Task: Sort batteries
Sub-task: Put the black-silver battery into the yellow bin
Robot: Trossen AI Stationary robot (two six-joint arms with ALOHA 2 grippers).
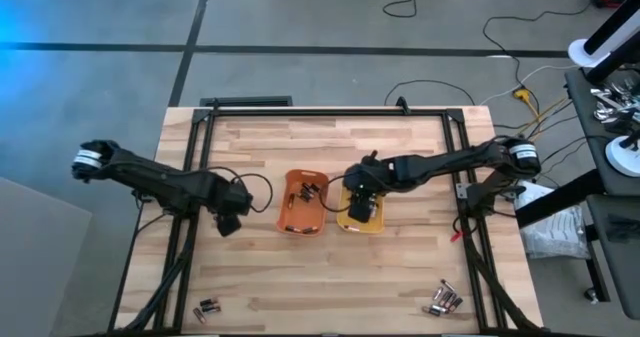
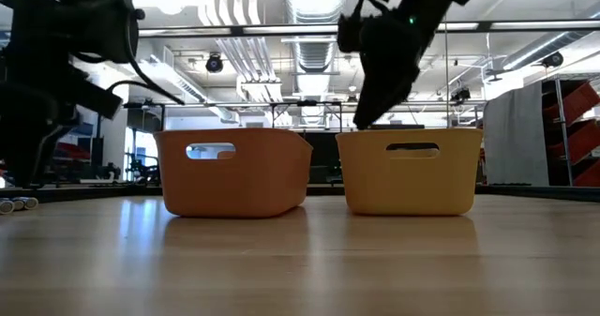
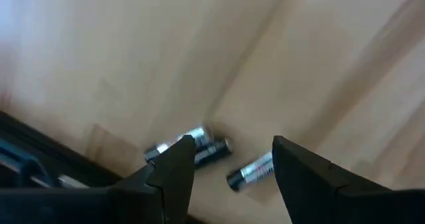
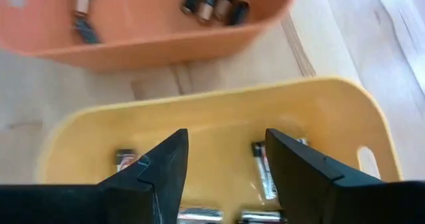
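An orange tray (image 1: 301, 203) and a yellow tray (image 1: 362, 213) stand side by side at mid-table. Dark copper-banded batteries (image 4: 214, 2) lie in the orange tray, silvery batteries (image 4: 264, 167) in the yellow one. Loose batteries lie near the table's front left corner (image 1: 206, 306) and front right (image 1: 445, 299). My right gripper (image 4: 222, 161) hovers open over the yellow tray, nothing between its fingers. My left gripper (image 3: 232, 159) is open above the table left of the orange tray, looking toward the front-left batteries (image 3: 199, 147).
Black frame rails (image 1: 330, 113) run along the table's far, left and right sides. Bare wood lies between the trays and the front edge. Cables (image 1: 520, 87) and equipment sit beyond the right side.
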